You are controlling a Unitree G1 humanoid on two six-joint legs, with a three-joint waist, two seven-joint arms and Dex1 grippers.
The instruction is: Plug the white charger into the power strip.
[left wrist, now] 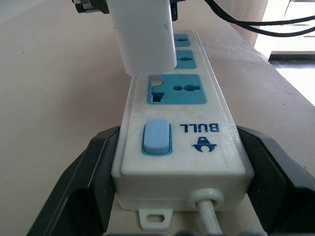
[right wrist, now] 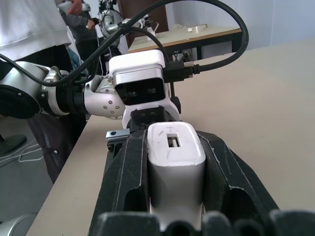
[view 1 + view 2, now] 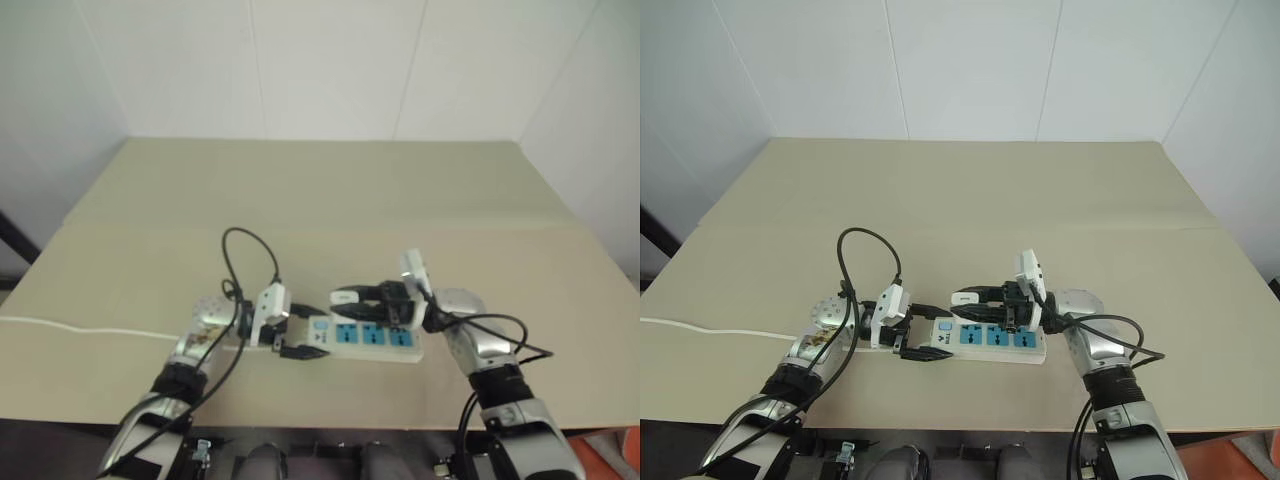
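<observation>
Head view: left gripper [image 3: 923, 333] straddles the switch end of the power strip [image 3: 990, 339], fingers either side. Left wrist view: white charger [image 1: 142, 34] sits just above the nearest socket. Right wrist view: right gripper [image 2: 174, 167] clamped on the charger

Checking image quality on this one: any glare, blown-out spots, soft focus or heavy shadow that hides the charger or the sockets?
Left wrist view: window region at right is blown out, but the power strip and the white charger read clearly. Right wrist view: charger sharp, background room soft. Head views: even lighting, soft shadows, sockets small but visible.
</observation>
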